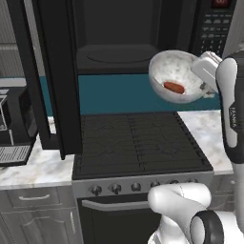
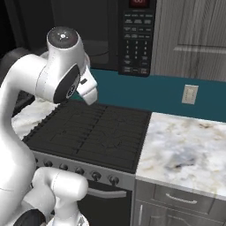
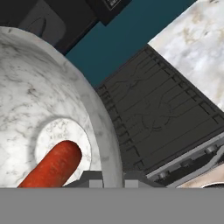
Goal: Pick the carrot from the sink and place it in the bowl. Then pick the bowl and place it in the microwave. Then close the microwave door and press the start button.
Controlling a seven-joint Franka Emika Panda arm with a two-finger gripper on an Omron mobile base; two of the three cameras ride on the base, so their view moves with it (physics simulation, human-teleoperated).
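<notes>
A white robot arm holds a marbled bowl [image 1: 177,76] in the air above the back right of a black stove [image 1: 138,143], just below and to the right of the open microwave [image 1: 119,35] cavity. The pincer [image 3: 113,178] is closed on the bowl's rim, one finger inside the wall and one outside. The bowl tilts, its mouth turned partly toward the front. The carrot [image 1: 174,87] lies inside on the bowl's bottom. The microwave door [image 1: 52,76] hangs wide open at the left, reaching down toward the marble tabletop [image 1: 33,167]. The keypad [image 2: 137,44] sits to the right of the cavity.

Risks, as judged from here: the bowl is gripped by a thin rim, so it could swing or slip. More tilt could roll the carrot out onto the stove. The bowl also sits lower than the cavity floor, so moving straight in could knock it against the microwave's lower edge.
</notes>
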